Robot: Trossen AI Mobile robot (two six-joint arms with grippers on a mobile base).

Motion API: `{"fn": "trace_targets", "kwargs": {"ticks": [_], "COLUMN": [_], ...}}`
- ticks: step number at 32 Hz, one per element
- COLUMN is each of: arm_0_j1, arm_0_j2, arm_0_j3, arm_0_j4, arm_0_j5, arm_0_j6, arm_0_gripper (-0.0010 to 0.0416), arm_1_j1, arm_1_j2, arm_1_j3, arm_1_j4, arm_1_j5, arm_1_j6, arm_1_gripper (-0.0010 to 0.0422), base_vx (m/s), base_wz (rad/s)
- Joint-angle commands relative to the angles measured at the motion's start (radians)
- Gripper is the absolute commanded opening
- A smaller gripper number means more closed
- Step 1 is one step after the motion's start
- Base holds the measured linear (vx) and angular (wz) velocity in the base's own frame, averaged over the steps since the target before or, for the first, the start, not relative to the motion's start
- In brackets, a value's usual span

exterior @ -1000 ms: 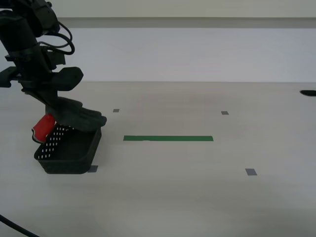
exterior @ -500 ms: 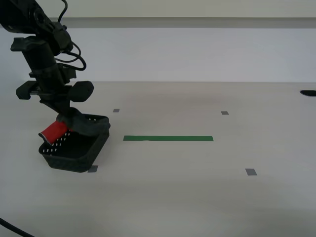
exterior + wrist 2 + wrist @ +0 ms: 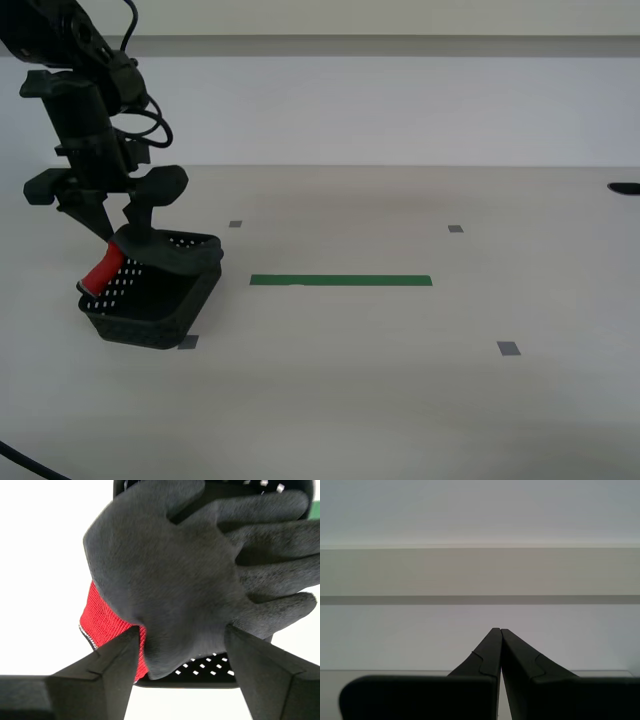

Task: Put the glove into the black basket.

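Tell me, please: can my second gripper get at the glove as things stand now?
Probably yes. My second gripper is open with its fingers on either side of the glove, which lies draped over the black basket. Nothing shows between the fingers and the glove.

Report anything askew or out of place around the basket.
The glove is not fully inside the black basket: it lies draped over the rim, red cuff hanging at one side. My second gripper is open around it. Nothing looks spilled or damaged.
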Motion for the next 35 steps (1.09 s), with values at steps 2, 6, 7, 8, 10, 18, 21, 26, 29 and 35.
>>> {"fn": "trace_targets", "kwargs": {"ticks": [2, 6, 7, 8, 10, 18, 21, 26, 29, 35], "arm_0_j1": [0.000, 0.000, 0.000, 0.000, 0.000, 0.000, 0.000, 0.000, 0.000, 0.000], "arm_0_j2": [0.000, 0.000, 0.000, 0.000, 0.000, 0.000, 0.000, 0.000, 0.000, 0.000], "arm_0_j3": [0.001, 0.001, 0.001, 0.001, 0.001, 0.001, 0.001, 0.001, 0.001, 0.001], "arm_0_j4": [0.003, 0.003, 0.002, 0.001, 0.003, 0.003, 0.003, 0.003, 0.003, 0.003], "arm_0_j5": [0.001, 0.000, 0.000, 0.000, 0.001, 0.001, 0.001, 0.001, 0.001, 0.000], "arm_0_j6": [0.000, 0.000, 0.000, 0.000, 0.000, 0.000, 0.000, 0.000, 0.000, 0.000], "arm_0_gripper": [0.0001, 0.0000, 0.0001, 0.0001, 0.0000, 0.0001, 0.0000, 0.0001, 0.0001, 0.0001], "arm_1_j1": [0.000, 0.000, 0.000, -0.001, -0.001, -0.001, -0.001, 0.000, 0.000, 0.000], "arm_1_j2": [0.000, -0.001, -0.001, -0.001, -0.012, -0.013, -0.013, -0.013, -0.013, -0.013], "arm_1_j3": [0.135, 0.334, 0.376, 0.385, 0.425, 0.435, 0.435, 0.435, 0.435, 0.434], "arm_1_j4": [-0.159, -0.332, -0.369, -0.377, -0.414, -0.415, -0.413, -0.410, -0.407, -0.383], "arm_1_j5": [0.002, 0.002, 0.002, 0.002, 0.003, 0.002, 0.002, 0.002, 0.002, 0.002], "arm_1_j6": [-0.041, -0.041, -0.043, -0.043, -0.043, -0.024, -0.023, -0.024, -0.024, -0.024], "arm_1_gripper": [0.0255, 0.0231, 0.0219, 0.0215, 0.0186, -0.0005, 0.0006, 0.0002, 0.0001, 0.0002], "base_vx": [0.000, 0.000, 0.000, 0.000, 0.000, 0.000, 0.000, 0.000, 0.000, 0.000], "base_wz": [0.000, 0.000, 0.000, 0.000, 0.000, 0.000, 0.000, 0.000, 0.000, 0.000]}}
